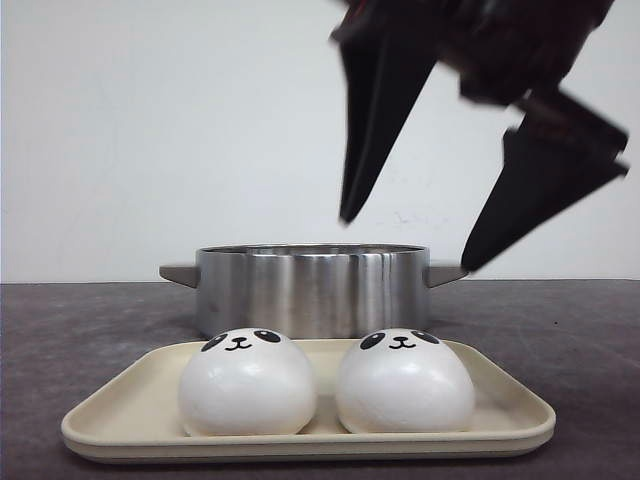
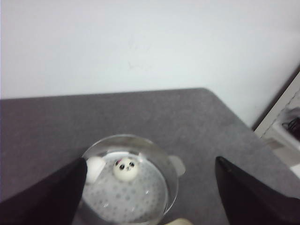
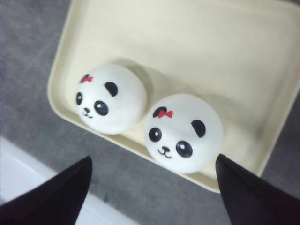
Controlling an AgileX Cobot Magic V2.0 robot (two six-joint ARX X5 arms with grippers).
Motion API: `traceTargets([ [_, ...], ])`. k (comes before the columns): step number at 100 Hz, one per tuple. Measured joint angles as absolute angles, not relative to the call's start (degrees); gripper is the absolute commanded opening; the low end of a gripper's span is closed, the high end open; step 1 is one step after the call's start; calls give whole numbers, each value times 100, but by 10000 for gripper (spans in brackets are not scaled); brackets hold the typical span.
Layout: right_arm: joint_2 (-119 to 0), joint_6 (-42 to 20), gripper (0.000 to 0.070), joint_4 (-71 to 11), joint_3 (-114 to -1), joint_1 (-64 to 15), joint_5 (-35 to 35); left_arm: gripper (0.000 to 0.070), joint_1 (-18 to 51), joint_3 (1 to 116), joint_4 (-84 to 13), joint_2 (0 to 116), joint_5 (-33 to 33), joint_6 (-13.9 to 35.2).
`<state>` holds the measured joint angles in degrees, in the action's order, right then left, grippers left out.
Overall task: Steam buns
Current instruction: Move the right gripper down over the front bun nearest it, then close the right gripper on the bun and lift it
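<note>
Two white panda-faced buns (image 1: 247, 385) (image 1: 403, 383) sit side by side on a cream tray (image 1: 300, 442). In the right wrist view they (image 3: 111, 99) (image 3: 183, 132) show red bows. My right gripper (image 1: 410, 240) (image 3: 152, 158) hangs open above them, nothing between its fingers. Behind the tray stands a steel steamer pot (image 1: 310, 290). The left wrist view looks down into it: one bun (image 2: 125, 168) lies on the perforated plate and a second white bun (image 2: 95, 168) is half hidden behind a finger. My left gripper (image 2: 151, 160) is open and empty, high above the pot.
The pot (image 2: 171, 185) has small side handles (image 1: 180, 272) (image 1: 446, 272). The grey table's right edge (image 2: 234, 117) and a white wall (image 1: 150, 130) lie beyond it. A pale strip (image 3: 28, 173) runs along the table's edge near the tray (image 3: 211, 56).
</note>
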<state>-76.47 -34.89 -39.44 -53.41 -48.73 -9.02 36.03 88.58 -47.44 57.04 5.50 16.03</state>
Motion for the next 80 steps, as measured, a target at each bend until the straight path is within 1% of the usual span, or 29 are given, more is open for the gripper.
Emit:
traceTargets([
  [13,-8121,-3588,534,-3920,-5341,-4875,-893,514,3603,8858,-4969,5704,554,1603],
  [26,-8536,-3632,534,-3754,-5341,-4875,-792,514,3603,8858,-4995,5693,561,1601],
  [42,-8799,-3697,532,-3588,-5341,-4875,-803,514,3603,8858,-4995,5682,563,1599],
  [46,-8844,-3712,519,-3583,-5341,-4877,-801,514,3603,8858,-4995,5682,563,1597],
  [50,-8895,-3734,476,-3586,-5341,-4875,-799,514,3603,8858,-4995,5682,563,1594],
  [53,-8930,-3739,416,-3594,-5341,-4875,-797,514,3603,8858,-4995,5682,563,1594],
  [55,-8943,-3743,363,-3597,-5341,-4875,-797,514,3603,8858,-4995,5682,563,1594],
  [59,-8958,-3756,225,-3597,-5341,-4877,-784,514,3603,8858,-4995,5682,563,1592],
  [63,-8958,-3765,28,-3590,-5341,-4877,-770,514,3603,8858,-4995,5682,563,1588],
  [64,-8958,-3767,0,-3588,-5341,-4877,-764,514,3603,8858,-4995,5682,563,1586],
  [66,-8958,-3776,0,-3583,-5341,-4877,-742,514,3603,8858,-4995,5682,563,1586],
  [68,-8958,-3774,17,-3577,-5341,-4877,-725,514,3603,8858,-4995,5682,563,1584],
  [80,-8958,-3728,12,-3520,-5341,-4882,-607,514,3603,8858,-4995,5682,563,1581],
])
